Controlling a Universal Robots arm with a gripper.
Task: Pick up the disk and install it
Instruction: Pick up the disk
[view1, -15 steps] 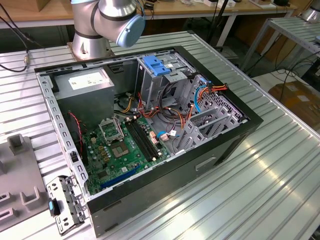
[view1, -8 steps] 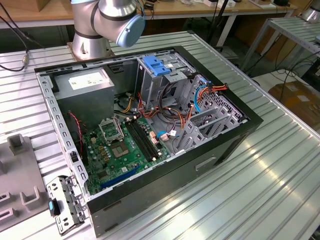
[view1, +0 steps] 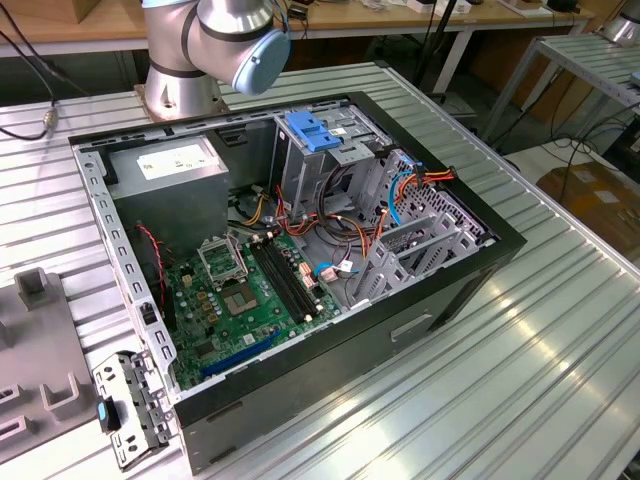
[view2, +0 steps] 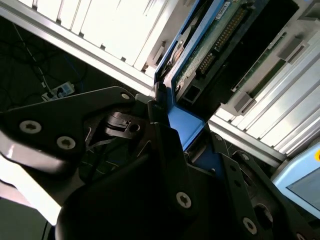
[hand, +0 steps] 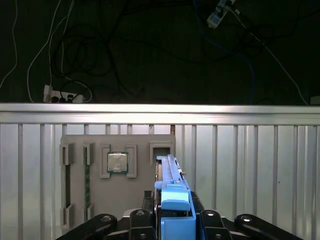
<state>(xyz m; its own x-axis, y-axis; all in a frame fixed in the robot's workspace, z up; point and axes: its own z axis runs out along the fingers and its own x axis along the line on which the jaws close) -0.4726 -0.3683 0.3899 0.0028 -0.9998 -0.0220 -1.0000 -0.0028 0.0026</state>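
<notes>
- Disk (hand: 171, 180): one rectangular drive, seen edge-on in the first wrist view. It has a thin dark body, with a blue rail along the visible edge and a blue tab at the near end.
- Underside, in the second wrist view (view2: 220, 40): green circuit board, a row of connector pins, dark casing, and a blue rail down one long side.
- Pose: standing on a long edge, not flat.
- Position: near end clamped in the gripper (hand: 175, 225), between its black jaws. The far end is by a square pocket of the grey tray (hand: 117, 200); contact there cannot be told.

Ribbed metal table (view1: 540, 330) — open computer case (view1: 330, 372), grey tray (view1: 55, 340)
</notes>
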